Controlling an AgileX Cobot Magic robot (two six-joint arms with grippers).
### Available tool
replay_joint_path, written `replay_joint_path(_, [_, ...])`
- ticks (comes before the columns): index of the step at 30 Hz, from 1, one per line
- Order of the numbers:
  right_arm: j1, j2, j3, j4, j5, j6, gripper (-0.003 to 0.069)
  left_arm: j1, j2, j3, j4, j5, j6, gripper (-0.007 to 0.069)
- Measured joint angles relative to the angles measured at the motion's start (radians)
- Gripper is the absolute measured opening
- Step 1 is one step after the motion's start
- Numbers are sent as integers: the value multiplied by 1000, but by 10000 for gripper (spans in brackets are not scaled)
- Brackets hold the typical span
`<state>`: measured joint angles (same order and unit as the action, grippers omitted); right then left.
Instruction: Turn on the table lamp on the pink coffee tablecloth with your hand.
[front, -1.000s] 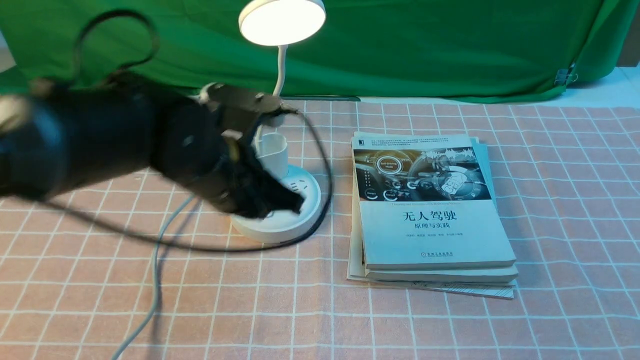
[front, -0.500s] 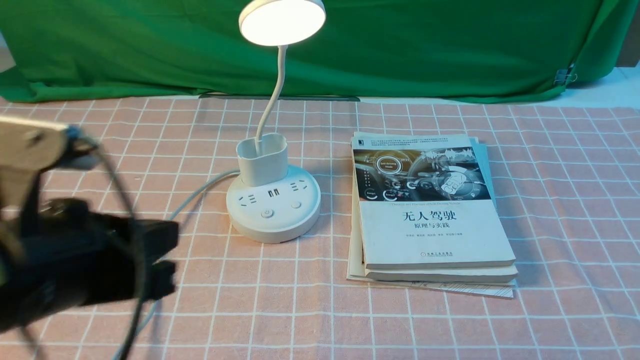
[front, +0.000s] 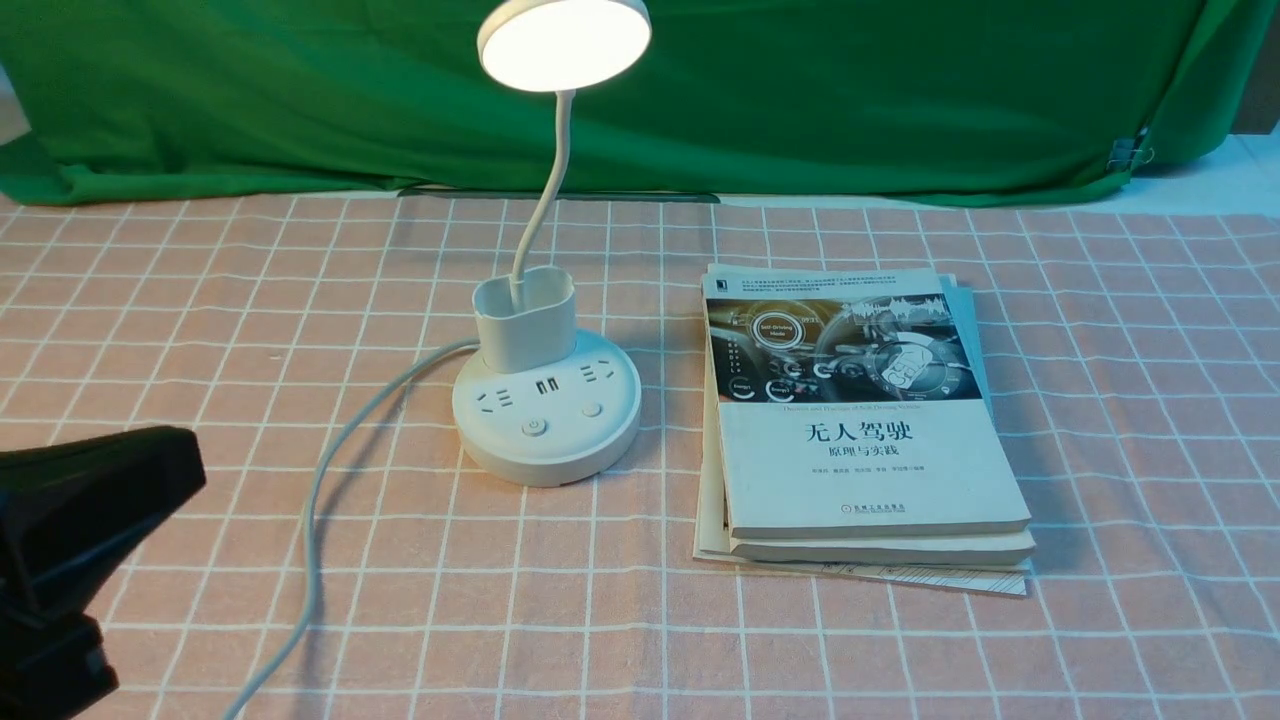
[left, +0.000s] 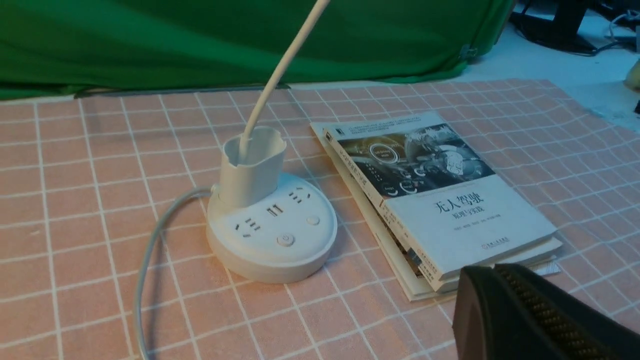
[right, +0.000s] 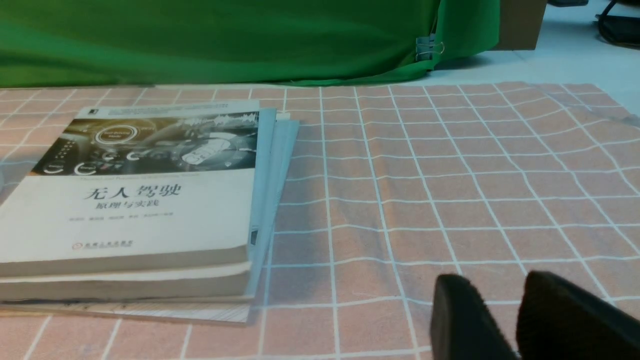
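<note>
The white table lamp (front: 547, 415) stands mid-table on the pink coffee tablecloth (front: 900, 650). Its round disc head (front: 563, 40) glows. The base shows sockets and two buttons, and it also shows in the left wrist view (left: 272, 235). My left gripper (front: 150, 465) is high at the front left, well away from the lamp, with its jaws pressed together and empty; in its wrist view (left: 492, 272) it points toward the book stack. My right gripper (right: 495, 282) hovers over bare cloth right of the books, fingers slightly apart and empty. It is out of the front view.
A stack of books (front: 860, 420) lies just right of the lamp base and also shows in the right wrist view (right: 135, 200). The grey cord (front: 315, 520) runs from the base to the front left edge. A green backdrop cloth (front: 850, 90) hangs behind.
My left arm has pulled back from the lamp base to the front left corner of the view. The lamp head is lit in all three frames.
</note>
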<state>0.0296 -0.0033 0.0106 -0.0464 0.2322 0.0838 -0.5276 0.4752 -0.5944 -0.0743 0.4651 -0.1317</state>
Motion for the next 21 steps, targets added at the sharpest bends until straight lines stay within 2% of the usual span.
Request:
replay_joint_path(7, [0, 0, 0, 0, 0, 0, 241, 33, -62, 75, 95, -100, -6, 19])
replay_joint_path(10, [0, 0, 0, 0, 0, 0, 241, 150, -201, 198, 99, -220, -17, 17])
replay_joint_path(11, [0, 0, 0, 0, 0, 0, 241, 158, -201, 206, 99, -228, -17, 17])
replay_joint_path(14, [0, 0, 0, 0, 0, 0, 241, 300, -327, 334, 74, -308, -3, 18])
replay_joint_path(16, [0, 0, 0, 0, 0, 0, 241, 411, -392, 412, 45, -330, 2, 18])
replay_joint_path(21, [0, 0, 0, 0, 0, 0, 241, 548, -464, 511, 28, -340, 8, 18])
